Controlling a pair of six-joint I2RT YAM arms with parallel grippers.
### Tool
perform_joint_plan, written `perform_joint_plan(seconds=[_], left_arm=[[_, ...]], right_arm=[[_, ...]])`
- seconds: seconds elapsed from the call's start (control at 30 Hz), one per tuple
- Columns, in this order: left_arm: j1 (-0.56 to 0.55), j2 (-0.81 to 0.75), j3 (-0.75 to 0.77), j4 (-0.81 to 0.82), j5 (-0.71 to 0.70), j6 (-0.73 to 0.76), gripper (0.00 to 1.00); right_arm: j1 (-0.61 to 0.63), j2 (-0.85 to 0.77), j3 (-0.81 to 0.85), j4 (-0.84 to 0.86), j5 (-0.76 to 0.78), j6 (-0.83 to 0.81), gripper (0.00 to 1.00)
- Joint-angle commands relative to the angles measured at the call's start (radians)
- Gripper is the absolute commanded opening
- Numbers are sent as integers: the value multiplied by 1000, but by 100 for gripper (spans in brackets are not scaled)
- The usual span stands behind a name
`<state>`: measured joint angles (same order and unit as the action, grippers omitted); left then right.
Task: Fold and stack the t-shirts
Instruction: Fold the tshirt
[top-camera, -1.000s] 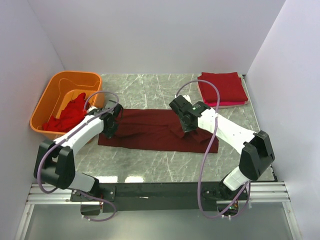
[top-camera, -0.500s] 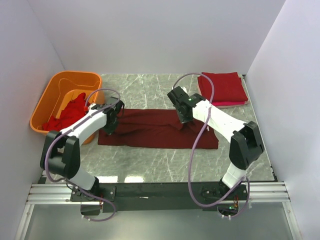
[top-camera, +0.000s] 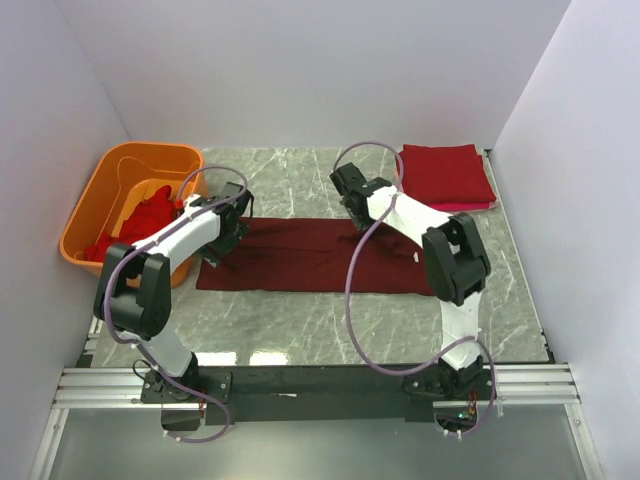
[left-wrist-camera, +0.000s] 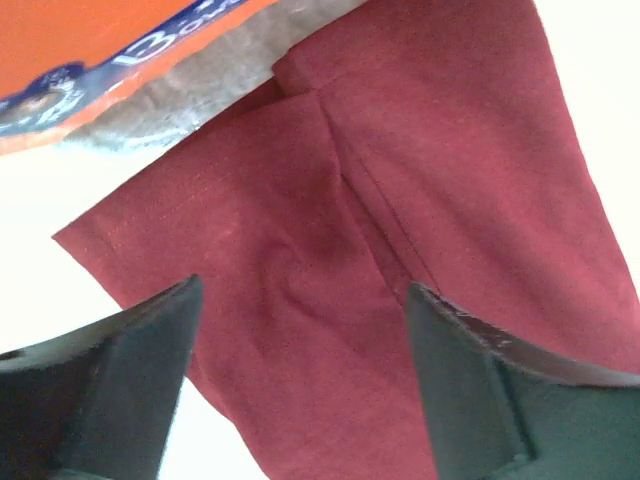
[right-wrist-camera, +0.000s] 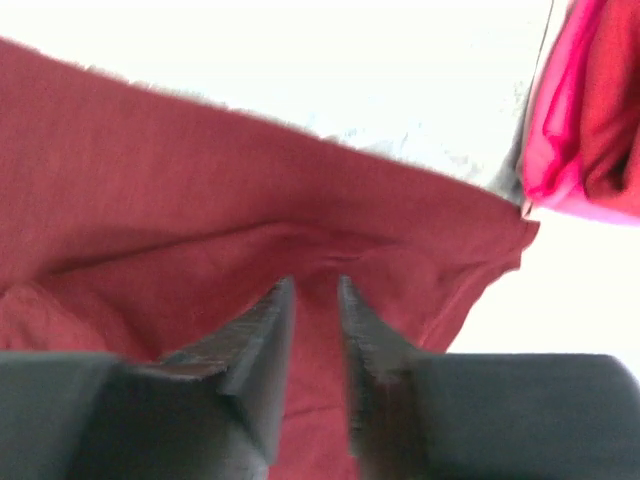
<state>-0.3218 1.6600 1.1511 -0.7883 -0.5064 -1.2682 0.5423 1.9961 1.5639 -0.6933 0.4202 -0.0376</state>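
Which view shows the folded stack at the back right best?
Top external: the whole folded stack lies in view, dark red over pink. The right wrist view catches only its edge; the left wrist view shows none of it.

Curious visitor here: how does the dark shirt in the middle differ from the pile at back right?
The dark shirt lies as one long flat strip; the pile is a compact square. The dark shirt is one piece; the pile has layers, a pinker one underneath. Both are red cloth.
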Motion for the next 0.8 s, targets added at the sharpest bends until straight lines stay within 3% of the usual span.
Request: perform_joint_plan(seconds=[0.0,0.1,0.13,0.17,0.23,0.5,0.77], left_arm=[[1,-54,33,32,-5,55,92],[-13,-91,22,78,29,88,99],[-17,-104,16,101,40,99,99],[-28,-111,13,109,46,107,99],[-37,-123,4,129,65,128,99],[-92,-82,21,198,154,193,100],[-109,-98,6,209,158,202,99]], right_arm=[[-10,35,86,69,90,-45,36],[-8,9,87,45,121,31,43],[-10,-6,76,47,120,77,54],[-11,-29,58,55,114,90,73],[-12,-101,-13,84,88,122,79],[-12,-270,-247,135,-149,369,80],[-16,-162,-240,156,-124,415,80]])
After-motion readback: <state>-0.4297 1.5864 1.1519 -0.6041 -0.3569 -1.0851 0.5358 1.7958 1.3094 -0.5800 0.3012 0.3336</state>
